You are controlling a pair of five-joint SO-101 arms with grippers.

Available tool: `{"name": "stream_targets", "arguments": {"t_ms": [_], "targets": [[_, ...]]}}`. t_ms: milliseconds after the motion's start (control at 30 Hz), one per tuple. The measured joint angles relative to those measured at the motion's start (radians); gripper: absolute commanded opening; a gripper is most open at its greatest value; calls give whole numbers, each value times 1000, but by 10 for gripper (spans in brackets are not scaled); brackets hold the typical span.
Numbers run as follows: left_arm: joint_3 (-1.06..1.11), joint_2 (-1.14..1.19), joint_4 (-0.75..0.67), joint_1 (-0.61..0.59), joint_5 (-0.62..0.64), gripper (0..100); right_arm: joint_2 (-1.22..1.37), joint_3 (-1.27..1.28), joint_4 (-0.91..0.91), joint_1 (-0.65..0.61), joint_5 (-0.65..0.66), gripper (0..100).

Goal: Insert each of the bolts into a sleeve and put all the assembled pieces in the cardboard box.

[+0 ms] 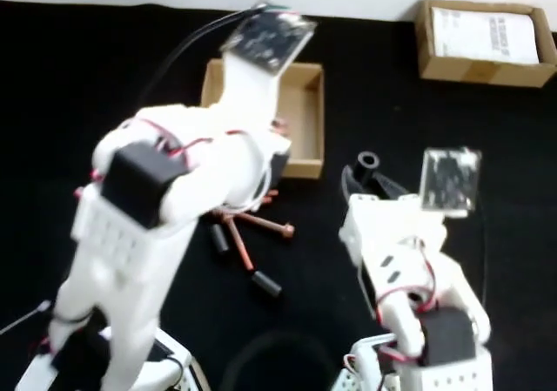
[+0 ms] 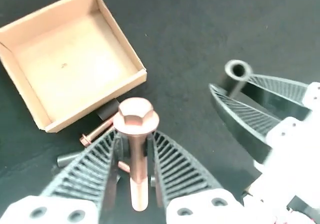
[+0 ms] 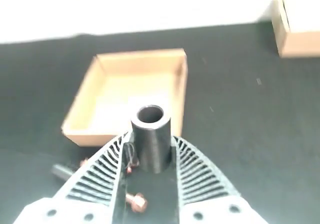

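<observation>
The jaws of the left gripper (image 2: 135,140) are pressed on the shank of a copper bolt (image 2: 136,118). The hexagonal head of the bolt stands out beyond the tips of the jaws. The jaws of the right gripper (image 3: 150,151) pinch a black sleeve (image 3: 150,134) by its lower part, and the open end of the sleeve stands free above them. In the left wrist view the right gripper with its sleeve is near the held bolt, but the two pieces are apart and do not touch.

Around the left gripper, several loose pieces lie on the black table (image 1: 78,69), near its middle. The loose bolts (image 1: 261,223), also of copper colour, lie crossed over each other. Two loose sleeves (image 1: 265,284) lie just beside them, on the side of the near edge.

The cardboard box (image 1: 305,121) stands behind these pieces, toward the far edge of the table, with its open side up. In the high view the left arm (image 1: 174,191) covers a part of it. A second box (image 1: 435,60) with a printed sheet (image 1: 483,34) in it stands at the far right corner of the table, well apart from both grippers.
</observation>
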Motion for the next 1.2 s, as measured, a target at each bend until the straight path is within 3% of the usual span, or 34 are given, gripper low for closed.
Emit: {"name": "stream_targets", "arguments": {"t_ms": [267,467,633,867,1200], "targets": [[543,-407,-345,-9,0,8,-101,0,178,-8,0,7],[815,-537,-651,-8,23,8,-106,91,196,-9,-5,7],[888,-559,-830,-9,100,8,-106,153,175,-9,-9,7],[893,-466,-936,21,229,8,-107,180,91,-9,-9,7],[893,-365,-1059,66,249,8,-107,181,87,-107,-20,7]]}}
